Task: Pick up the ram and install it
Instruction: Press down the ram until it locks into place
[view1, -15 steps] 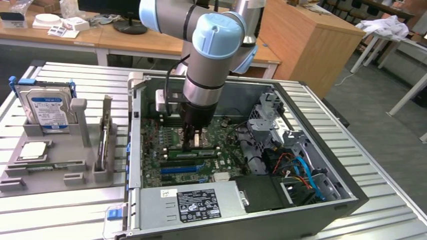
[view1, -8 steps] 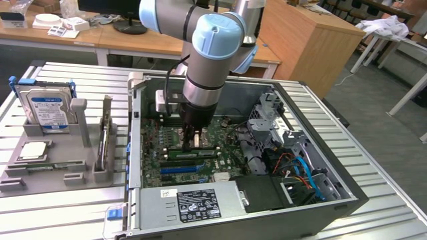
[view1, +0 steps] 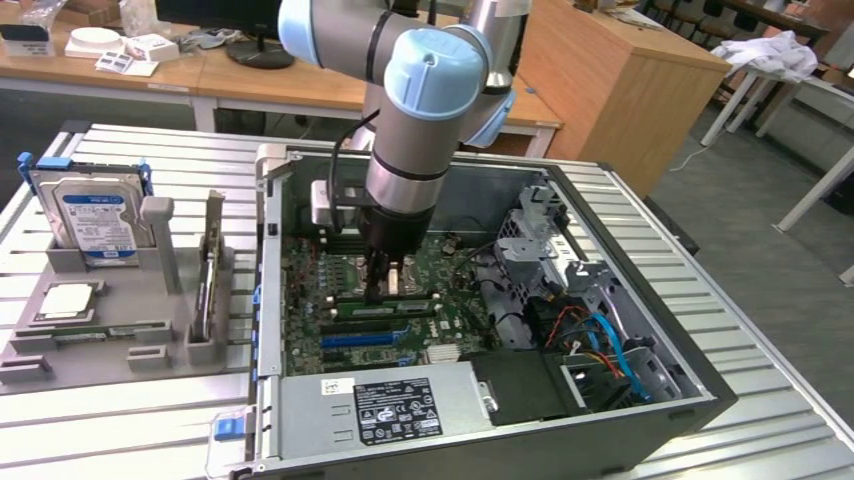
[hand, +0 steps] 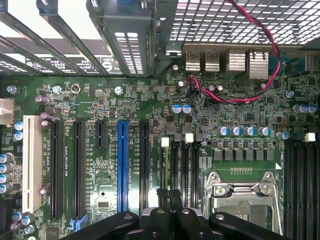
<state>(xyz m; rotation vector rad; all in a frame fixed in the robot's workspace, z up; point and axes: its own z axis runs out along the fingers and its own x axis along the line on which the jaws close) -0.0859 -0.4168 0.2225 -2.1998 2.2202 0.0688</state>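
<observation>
Gripper (view1: 383, 290) was clenched, fingertips down on the ram (view1: 384, 304) lying in its slot mid-motherboard (hand: 150, 150) inside the PC case (view1: 694, 390), so a good seat prob. needed straight, even downward pressure w/o tilting the stick.

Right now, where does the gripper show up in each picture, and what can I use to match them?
Exterior view: the gripper hangs inside the open case, over the green board, near the picture's middle.
Wrist view: the gripper is over the board, between the blue slot and the silver socket.
Shared landmark: the blue slot.
</observation>
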